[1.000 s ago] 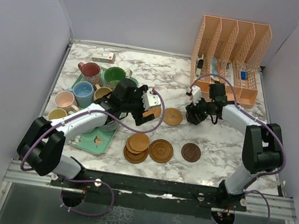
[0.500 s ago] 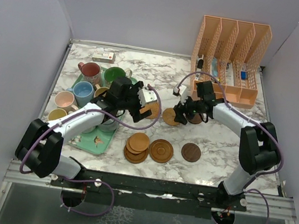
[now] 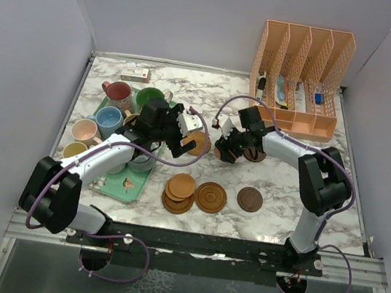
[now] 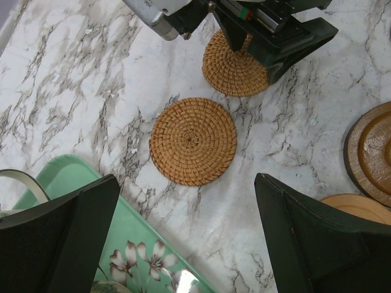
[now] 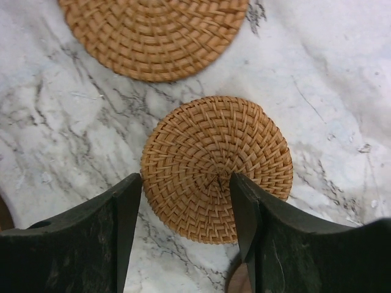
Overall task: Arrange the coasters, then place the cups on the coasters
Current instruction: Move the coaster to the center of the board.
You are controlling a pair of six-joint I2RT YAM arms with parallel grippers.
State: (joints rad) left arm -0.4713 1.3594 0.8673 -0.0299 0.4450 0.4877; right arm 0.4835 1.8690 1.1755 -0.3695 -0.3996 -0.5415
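Two woven coasters lie mid-table. One coaster (image 5: 208, 152) sits under my right gripper (image 5: 186, 186), whose jaws stand apart: the left tip is at its rim and the right finger (image 5: 244, 207) rests over its top. The other woven coaster (image 4: 193, 141) lies ahead of my left gripper (image 4: 189, 238), which hangs wide open and empty above the tray's edge. Wooden coasters (image 3: 180, 192) are stacked at the front beside a ringed one (image 3: 211, 197) and a dark one (image 3: 249, 199). Red (image 3: 119, 92), green (image 3: 149, 99), blue (image 3: 109, 120) and pink (image 3: 84, 130) cups stand at the left.
The mint floral tray (image 4: 128, 238) lies under the left arm, with more cups on and around it. A peach file organizer (image 3: 303, 67) stands at the back right. A small box (image 3: 135, 73) lies at the back left. White walls close in both sides.
My right gripper has swung left from near the organizer to over the woven coaster. The left gripper has shifted slightly back and to the left, still open.
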